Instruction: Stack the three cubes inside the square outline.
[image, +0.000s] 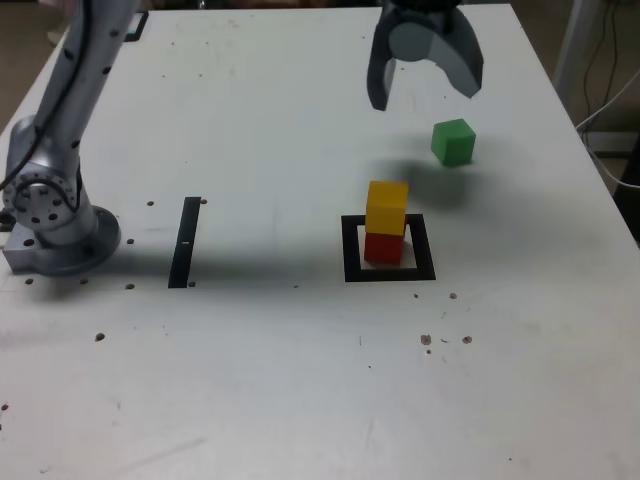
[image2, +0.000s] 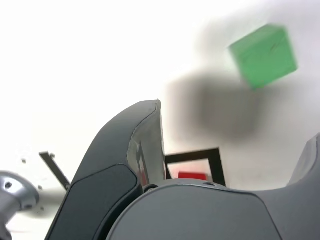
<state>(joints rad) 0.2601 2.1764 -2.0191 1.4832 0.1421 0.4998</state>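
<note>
The empty tool (image: 424, 97) hangs wide open, and the lone green cube (image: 453, 143) lies below it, toward the exterior view's right, turned askew on the worktop (image: 250, 400).

A pale, whitish tabletop (image: 250, 380) fills most of the exterior view, its surface marked by scattered dark specks and a few faint scratches. Soft grey shadows lie across it, and in the wrist view much of it is washed out by bright light. Beyond its far edge the background is dim and brownish. At the exterior view's right, a pale upright post (image: 577, 55) stands beside the table, with thin cables (image: 603, 75) hanging near it.
</note>
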